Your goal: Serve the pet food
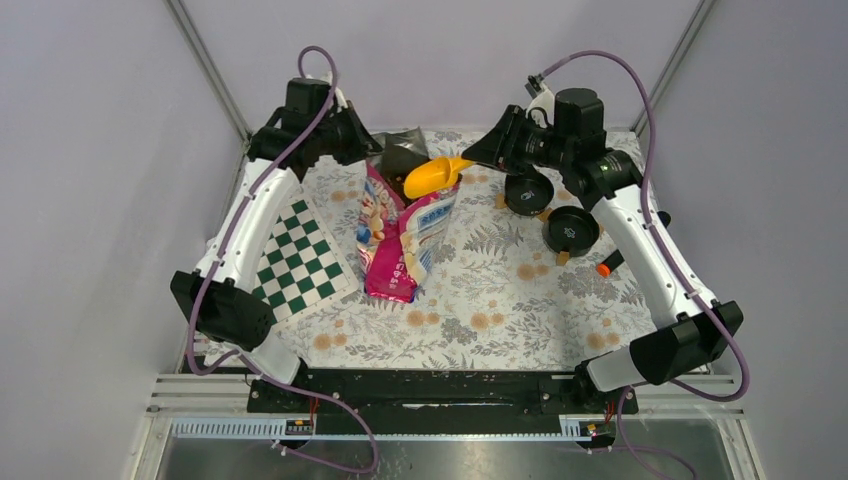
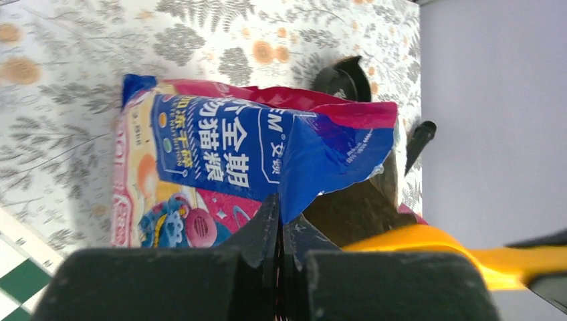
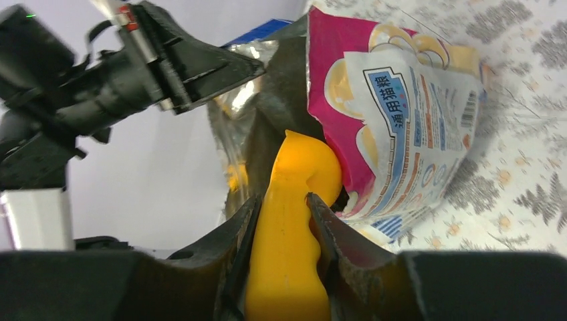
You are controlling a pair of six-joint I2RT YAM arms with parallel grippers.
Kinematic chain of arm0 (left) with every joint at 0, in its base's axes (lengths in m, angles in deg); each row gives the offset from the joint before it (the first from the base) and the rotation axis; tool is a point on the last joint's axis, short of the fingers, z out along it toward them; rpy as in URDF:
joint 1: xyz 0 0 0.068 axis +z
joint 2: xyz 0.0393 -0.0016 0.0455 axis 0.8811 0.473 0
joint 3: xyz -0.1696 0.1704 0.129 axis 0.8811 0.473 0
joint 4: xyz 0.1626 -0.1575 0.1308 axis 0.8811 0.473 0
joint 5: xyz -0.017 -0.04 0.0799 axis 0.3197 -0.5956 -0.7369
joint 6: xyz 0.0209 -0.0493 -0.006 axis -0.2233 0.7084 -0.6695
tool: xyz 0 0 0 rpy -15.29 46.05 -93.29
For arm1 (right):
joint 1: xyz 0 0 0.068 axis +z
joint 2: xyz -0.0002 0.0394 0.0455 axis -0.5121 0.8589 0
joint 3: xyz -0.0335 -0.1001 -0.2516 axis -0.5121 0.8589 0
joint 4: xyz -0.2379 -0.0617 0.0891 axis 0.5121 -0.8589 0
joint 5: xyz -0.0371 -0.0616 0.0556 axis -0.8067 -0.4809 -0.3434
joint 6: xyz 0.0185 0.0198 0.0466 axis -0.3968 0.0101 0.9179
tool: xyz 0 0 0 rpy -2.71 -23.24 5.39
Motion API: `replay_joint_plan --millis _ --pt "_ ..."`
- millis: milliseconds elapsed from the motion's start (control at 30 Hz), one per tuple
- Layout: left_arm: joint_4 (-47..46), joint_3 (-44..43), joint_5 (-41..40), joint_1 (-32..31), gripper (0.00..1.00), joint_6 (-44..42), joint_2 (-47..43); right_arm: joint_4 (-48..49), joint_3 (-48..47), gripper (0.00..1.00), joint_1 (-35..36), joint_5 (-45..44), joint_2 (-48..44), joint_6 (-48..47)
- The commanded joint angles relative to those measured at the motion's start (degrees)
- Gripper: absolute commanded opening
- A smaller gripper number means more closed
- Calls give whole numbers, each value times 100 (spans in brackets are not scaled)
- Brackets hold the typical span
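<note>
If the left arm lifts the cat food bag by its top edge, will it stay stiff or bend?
Probably floppy: the bag creases where the left jaws pinch it. Its glossy film looks slippery, so it might slide. Its lower part lies slumped on the table, so it would likely sag.

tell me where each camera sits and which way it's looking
Top external: above and behind the bases, looking down at the table; both arms show, left claw and right claw meeting at the bag.
Left wrist: on the left arm, looking down past its shut claw, pinched on the bag's top edge.
Right wrist: on the right arm, looking past its claw, closed on the orange scoop, into the open bag.
Shared: both wrist views show bag and scoop.
</note>
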Motion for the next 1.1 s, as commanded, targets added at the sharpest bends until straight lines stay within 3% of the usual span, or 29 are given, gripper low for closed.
replay_joint_plan --millis 0,267,533,700,900,1067 --pt "-1880 -23 271 -765 0 322 -783 -393 251 0 -164 -667 -160 -367" --pt "-1318 186 -1993 -2348 0 -68 -399 -549 1471 0 -571 -1198 -447 -841" --pt "-295 -940 -2931 -3850 0 -1670 772 -174 2910 0 -1320 -1021 -821 -838" --pt "211 -1215 -2378 -3972 0 -1550 1237 176 3535 0 -1405 -770 -890 -837" --pt "210 -1203 -2472 -3939 0 -1507 1104 1003 4083 0 -1383 -111 -835 -268" --pt "205 -1374 -2054 -3718 0 -1302 1020 1470 4272 0 -952 -195 -789 -99"
